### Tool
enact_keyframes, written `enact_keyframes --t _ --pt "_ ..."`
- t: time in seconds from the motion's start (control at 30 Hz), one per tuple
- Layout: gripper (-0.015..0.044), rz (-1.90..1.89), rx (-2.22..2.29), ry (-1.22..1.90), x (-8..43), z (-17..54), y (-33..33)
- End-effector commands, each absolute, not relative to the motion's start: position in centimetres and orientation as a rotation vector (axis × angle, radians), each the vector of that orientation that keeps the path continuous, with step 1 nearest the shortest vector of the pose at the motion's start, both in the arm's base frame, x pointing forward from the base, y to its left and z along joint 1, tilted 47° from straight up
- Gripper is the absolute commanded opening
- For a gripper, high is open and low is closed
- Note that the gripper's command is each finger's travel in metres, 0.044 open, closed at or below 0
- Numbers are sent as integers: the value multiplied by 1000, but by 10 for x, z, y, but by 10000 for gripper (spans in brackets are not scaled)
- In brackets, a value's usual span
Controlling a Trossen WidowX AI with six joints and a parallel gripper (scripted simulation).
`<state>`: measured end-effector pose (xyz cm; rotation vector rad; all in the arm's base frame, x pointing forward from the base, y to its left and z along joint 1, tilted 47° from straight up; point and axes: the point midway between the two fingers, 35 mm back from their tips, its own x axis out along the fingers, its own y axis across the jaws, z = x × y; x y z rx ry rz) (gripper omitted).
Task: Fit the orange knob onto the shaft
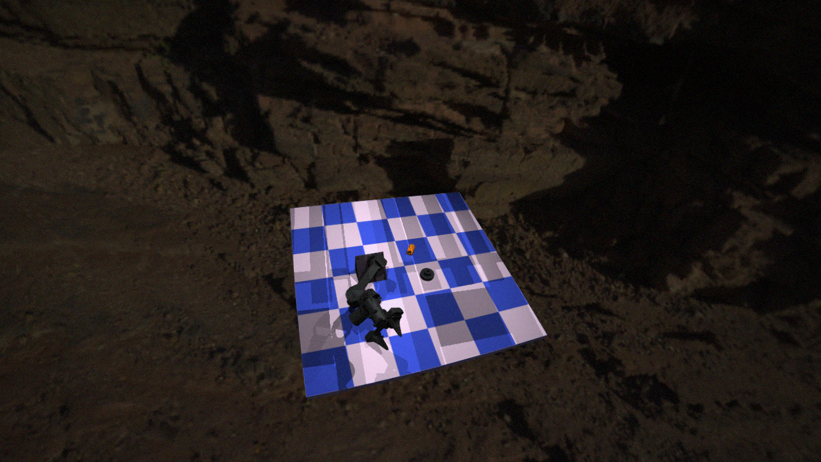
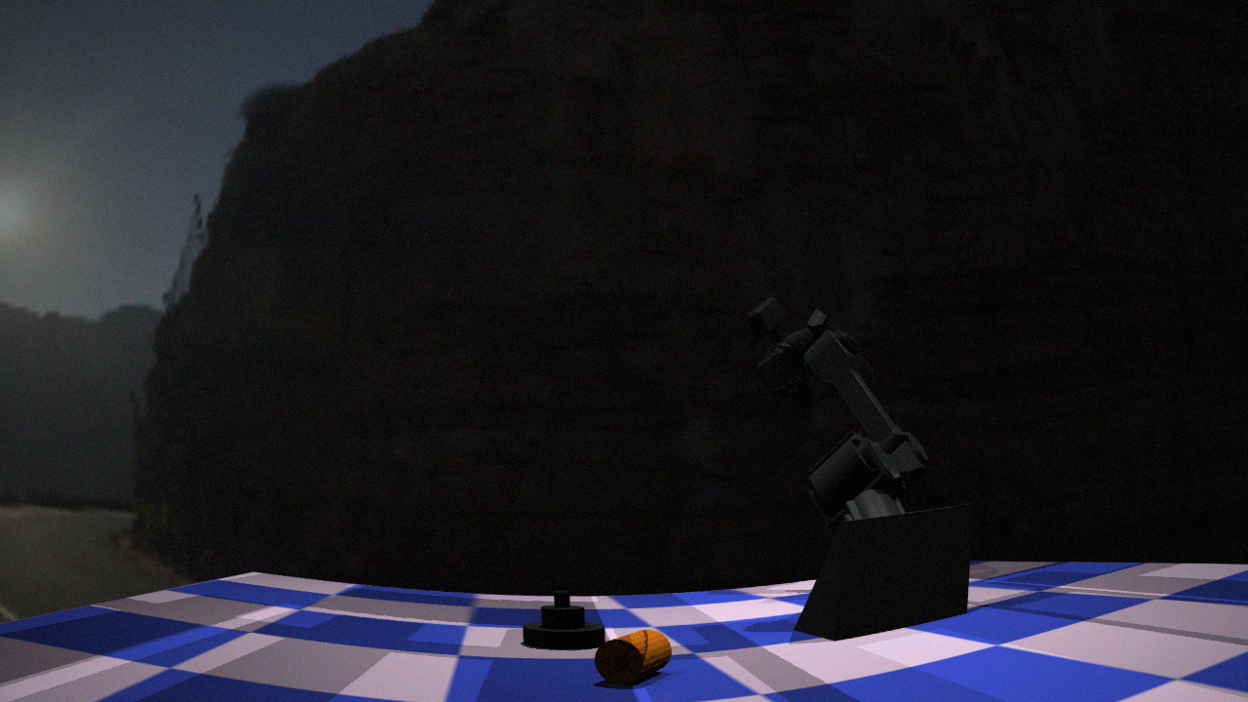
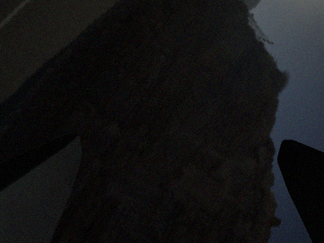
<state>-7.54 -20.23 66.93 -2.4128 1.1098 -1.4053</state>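
Observation:
The orange knob (image 1: 410,249) (image 2: 632,657) lies on its side on the checkered table, clear of the pedestal. The dark round pedestal (image 1: 426,274) (image 2: 563,635) stands upright on the table with the short shaft (image 2: 562,599) on top. The shaft's flat side cannot be made out. My gripper (image 1: 394,342) (image 3: 182,148) is open and empty, its fingers wide apart. It is raised high above the table, well away from the knob and pedestal. Neither the knob nor the pedestal shows in the wrist view.
The blue and white checkered table top (image 1: 448,307) (image 2: 418,677) carries the arm's dark base block (image 1: 361,265) (image 2: 907,571). In the top view the base stands left of the knob and pedestal. The table's edges drop off to dark rocky ground.

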Motion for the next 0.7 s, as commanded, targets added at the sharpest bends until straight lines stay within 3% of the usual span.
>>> enact_keyframes --t 0.0,0.67 --pt "426 -1402 -2426 1112 -73 670 -200" --pt "440 -1157 -3555 1100 150 670 4"
